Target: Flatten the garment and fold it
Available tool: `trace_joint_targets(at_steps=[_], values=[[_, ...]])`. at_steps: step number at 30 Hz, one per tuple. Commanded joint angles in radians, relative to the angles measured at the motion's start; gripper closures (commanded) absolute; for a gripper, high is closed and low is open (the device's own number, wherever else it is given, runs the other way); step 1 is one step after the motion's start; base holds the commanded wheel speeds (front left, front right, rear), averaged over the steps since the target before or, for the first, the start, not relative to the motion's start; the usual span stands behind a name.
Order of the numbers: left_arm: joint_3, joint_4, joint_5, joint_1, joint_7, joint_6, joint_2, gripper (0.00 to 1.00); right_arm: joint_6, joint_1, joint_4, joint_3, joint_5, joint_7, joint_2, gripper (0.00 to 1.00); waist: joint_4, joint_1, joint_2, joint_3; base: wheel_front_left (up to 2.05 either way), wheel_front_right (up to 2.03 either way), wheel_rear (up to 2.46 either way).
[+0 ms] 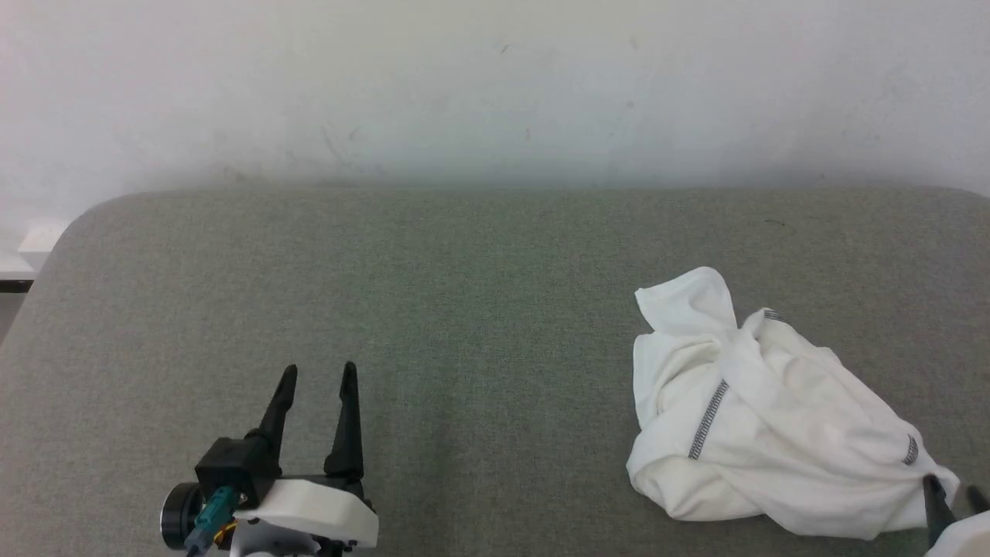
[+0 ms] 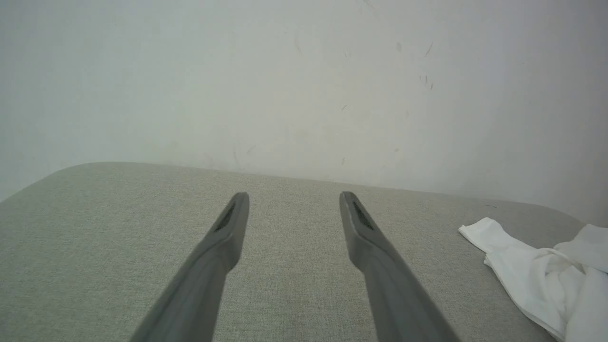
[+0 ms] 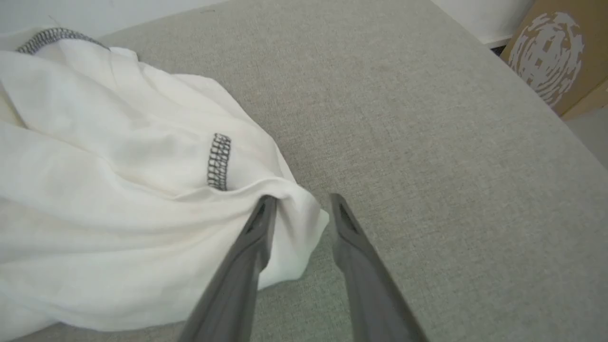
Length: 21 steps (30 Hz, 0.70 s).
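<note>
The garment (image 1: 773, 418) is a white shirt with dark zigzag stitching, lying crumpled in a heap at the right of the grey fabric surface (image 1: 464, 309). It also shows in the left wrist view as the garment (image 2: 536, 280) at the right edge. My right gripper (image 3: 302, 197) is at the heap's near right corner, its fingers partly apart with the corner of the garment (image 3: 118, 190) between them; the cloth touches the left finger. In the head view the right gripper (image 1: 953, 486) shows just its tips at the lower right. My left gripper (image 1: 319, 368) rests open and empty at the lower left, far from the shirt, and the left gripper (image 2: 294, 194) points at the wall.
A pale wall (image 1: 495, 93) stands right behind the surface's far edge. The surface has rounded corners and drops off at left and right. A brown cardboard box (image 3: 551, 47) stands beyond the right edge.
</note>
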Motion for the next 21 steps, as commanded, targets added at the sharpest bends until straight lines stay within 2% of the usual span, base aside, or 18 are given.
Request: trace_joint_targets(at_steps=[1,5,8,11,14,17,21], values=[[0.005,0.000,0.009,0.002,-0.005,-0.008,-0.001,0.00,-0.001,-0.006,-0.008,-0.004,-0.002,-0.014,0.002,0.00,-0.002,0.0000,0.0000,0.000,0.00,0.00,0.00],[0.015,-0.002,0.013,0.007,-0.005,-0.009,-0.005,0.00,-0.001,-0.032,-0.055,-0.027,0.014,-0.094,0.009,0.00,-0.010,0.0000,0.0000,-0.004,0.00,0.00,0.00],[0.016,-0.002,0.015,0.008,-0.005,-0.012,-0.007,0.00,-0.001,-0.062,-0.103,0.015,0.024,-0.106,0.010,0.00,-0.012,0.0000,0.0000,-0.007,0.00,0.00,0.00],[0.017,-0.001,0.018,0.006,-0.005,-0.014,-0.009,0.00,-0.001,-0.097,-0.145,0.126,0.024,-0.036,0.001,0.00,-0.014,0.0000,0.0000,-0.008,0.00,0.00,0.00],[0.017,0.000,0.020,0.001,-0.005,-0.016,-0.011,0.00,-0.001,-0.152,-0.146,0.270,0.051,0.074,-0.054,0.00,-0.013,0.0000,0.0000,-0.005,0.00,0.00,0.00],[0.015,0.001,0.021,-0.004,-0.005,-0.019,-0.014,0.00,-0.001,-0.221,-0.107,0.401,0.096,0.168,-0.117,0.00,-0.008,0.0000,0.0000,-0.001,0.00,0.00,0.00],[0.010,0.005,0.019,-0.010,-0.005,-0.022,-0.016,0.00,-0.001,-0.306,-0.007,0.513,0.150,0.240,-0.168,0.00,0.000,0.0000,0.0000,0.006,0.00,0.00,0.00]])
